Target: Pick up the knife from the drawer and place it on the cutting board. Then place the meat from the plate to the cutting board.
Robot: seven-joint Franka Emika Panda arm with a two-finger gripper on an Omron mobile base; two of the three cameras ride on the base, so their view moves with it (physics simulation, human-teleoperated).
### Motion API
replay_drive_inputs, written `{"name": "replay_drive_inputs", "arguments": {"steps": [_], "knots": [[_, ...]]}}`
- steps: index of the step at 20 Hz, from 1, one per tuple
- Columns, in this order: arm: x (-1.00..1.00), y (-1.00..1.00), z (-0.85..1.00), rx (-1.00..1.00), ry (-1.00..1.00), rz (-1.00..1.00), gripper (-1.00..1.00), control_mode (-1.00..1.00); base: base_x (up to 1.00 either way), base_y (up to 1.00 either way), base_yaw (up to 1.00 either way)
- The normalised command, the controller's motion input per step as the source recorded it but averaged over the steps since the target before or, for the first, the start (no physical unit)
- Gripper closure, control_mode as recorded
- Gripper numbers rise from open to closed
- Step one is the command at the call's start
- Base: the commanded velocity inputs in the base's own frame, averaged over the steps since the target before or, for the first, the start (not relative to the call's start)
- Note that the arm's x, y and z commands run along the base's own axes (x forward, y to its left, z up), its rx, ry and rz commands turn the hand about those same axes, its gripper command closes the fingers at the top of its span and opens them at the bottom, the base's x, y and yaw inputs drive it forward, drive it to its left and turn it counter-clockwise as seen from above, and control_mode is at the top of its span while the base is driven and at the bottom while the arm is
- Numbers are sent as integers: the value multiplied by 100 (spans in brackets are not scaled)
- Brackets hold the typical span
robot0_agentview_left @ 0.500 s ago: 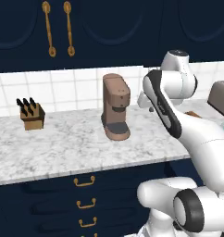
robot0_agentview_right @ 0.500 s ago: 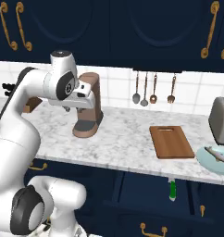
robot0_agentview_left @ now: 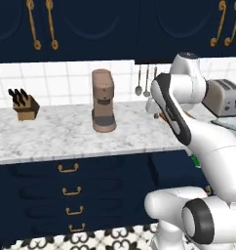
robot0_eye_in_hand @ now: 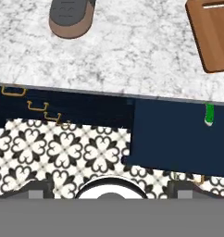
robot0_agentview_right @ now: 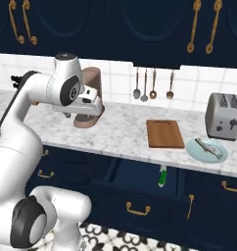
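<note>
The knife [robot0_agentview_right: 162, 176] lies in the open navy drawer [robot0_agentview_right: 140, 193] under the counter, showing its bright green handle. In the hand view the knife [robot0_eye_in_hand: 209, 114] sits at the right, inside the drawer [robot0_eye_in_hand: 174, 139]. The brown cutting board [robot0_agentview_right: 164, 133] rests on the marble counter above it, bare. The meat [robot0_agentview_right: 209, 146] lies on the pale teal plate [robot0_agentview_right: 199, 152] to the board's right. My gripper [robot0_agentview_right: 88, 109] hangs over the floor in front of the counter, well left of the drawer. It is open, its fingertips [robot0_eye_in_hand: 39, 189] set wide apart with nothing between them.
A brown coffee machine [robot0_agentview_left: 103, 100] stands on the counter close to my hand. The toaster [robot0_agentview_right: 224, 116] is behind the plate, and utensils [robot0_agentview_right: 152, 84] hang on the wall. At far left sits a knife block [robot0_agentview_left: 25, 105], with narrow drawers [robot0_agentview_left: 68, 190] below it.
The whole picture has shifted left and slightly up in both base views, so the base has driven. The arm holds much the same pose.
</note>
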Motion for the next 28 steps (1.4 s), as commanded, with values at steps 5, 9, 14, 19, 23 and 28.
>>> {"name": "replay_drive_inputs", "arguments": {"steps": [5,9,14,19,23,28], "knots": [[0,0,0,0,0,0,-100,100,-23,-100,33],[0,0,0,0,0,0,-100,100,-12,-100,32],[0,0,0,0,0,0,-100,100,-15,-100,32],[0,0,0,0,0,0,-100,100,0,-95,34],[0,0,0,0,0,0,-100,100,16,-69,32],[0,0,0,0,0,0,-100,100,48,-19,21]]}}
